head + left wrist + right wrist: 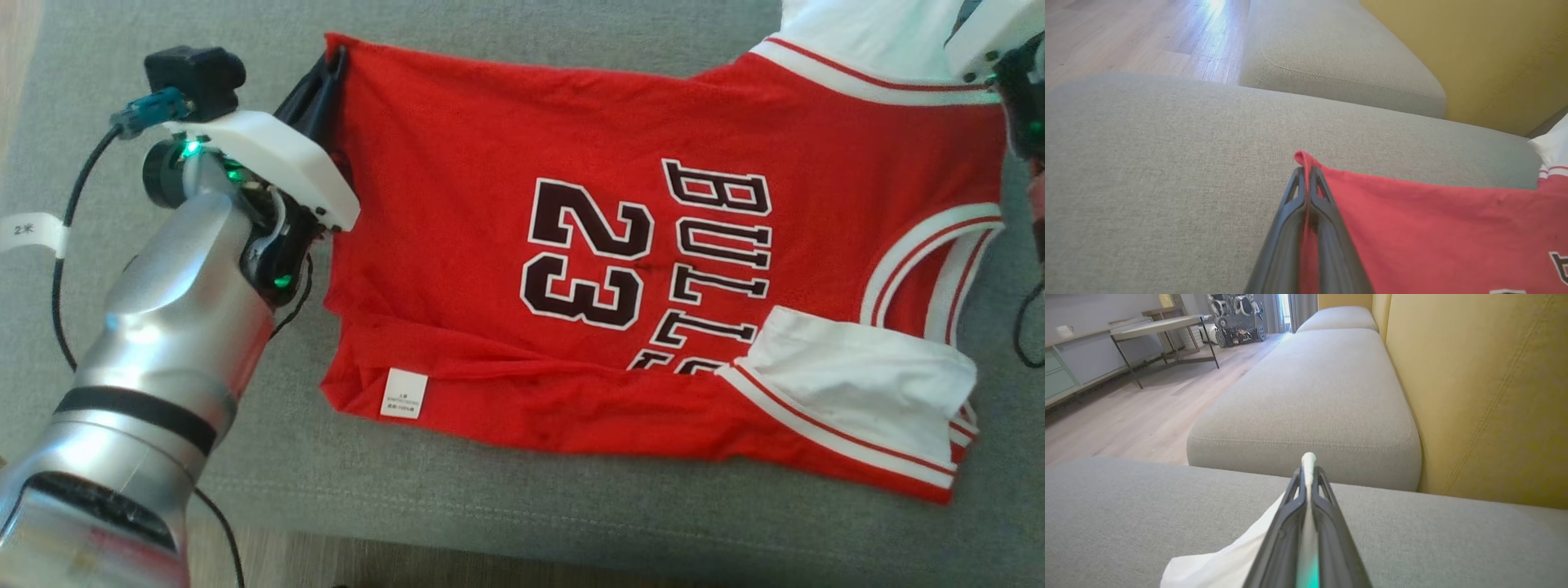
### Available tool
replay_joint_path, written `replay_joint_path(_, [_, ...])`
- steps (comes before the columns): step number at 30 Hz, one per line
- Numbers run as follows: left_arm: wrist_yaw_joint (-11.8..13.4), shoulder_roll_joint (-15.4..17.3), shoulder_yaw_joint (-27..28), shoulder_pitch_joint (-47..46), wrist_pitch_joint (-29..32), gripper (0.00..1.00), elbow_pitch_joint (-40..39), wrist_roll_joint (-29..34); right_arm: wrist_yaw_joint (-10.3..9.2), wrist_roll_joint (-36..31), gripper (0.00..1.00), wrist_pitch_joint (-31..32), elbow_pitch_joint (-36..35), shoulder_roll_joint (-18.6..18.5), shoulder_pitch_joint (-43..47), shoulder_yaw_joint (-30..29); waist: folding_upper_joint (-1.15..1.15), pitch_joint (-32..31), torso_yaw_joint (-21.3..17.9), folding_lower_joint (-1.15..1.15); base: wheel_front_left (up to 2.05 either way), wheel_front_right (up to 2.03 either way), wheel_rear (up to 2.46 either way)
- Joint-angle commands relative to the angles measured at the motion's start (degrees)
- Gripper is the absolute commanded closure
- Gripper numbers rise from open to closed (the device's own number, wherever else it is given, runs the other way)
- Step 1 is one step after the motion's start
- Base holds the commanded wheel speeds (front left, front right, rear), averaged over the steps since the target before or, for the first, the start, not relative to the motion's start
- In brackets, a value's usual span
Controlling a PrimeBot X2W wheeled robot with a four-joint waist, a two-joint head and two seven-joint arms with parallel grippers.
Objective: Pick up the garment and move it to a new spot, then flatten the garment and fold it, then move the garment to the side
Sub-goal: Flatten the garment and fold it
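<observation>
Garment [490,163], a red jersey with white trim, lies spread on the grey sofa cushion [522,523], number and lettering up, with its near edge folded over. I read my left tool [1306,173] as clamped on the garment's far-left red hem corner. My right tool [1308,473] is clamped on white cloth at the garment's far-right end, near the yellow backrest [1474,396].
</observation>
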Motion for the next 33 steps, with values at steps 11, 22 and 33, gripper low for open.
replay_joint_path(11, [0.0,5.7,3.1,5.5,-0.7,1.0,-6.8,-2.7,0.2,11.5,1.0,1.9,-18.5,-0.3,15.6,0.3,0.0,-3.0,-2.3,0.0,0.0,0.0,0.0])
replay_joint_path(22, [1.8,10.5,9.9,18.2,-0.7,1.0,-18.6,-2.3,0.2,20.3,1.0,10.3,-49.1,4.4,46.5,-9.3,0.0,-3.8,-5.0,0.0,0.0,0.0,0.0])
replay_joint_path(33, [6.3,14.5,15.4,30.2,-0.7,1.0,-30.3,-2.2,0.2,17.9,1.0,15.9,-61.3,14.2,65.7,-17.1,0.0,-4.1,-6.7,0.0,0.0,0.0,0.0])
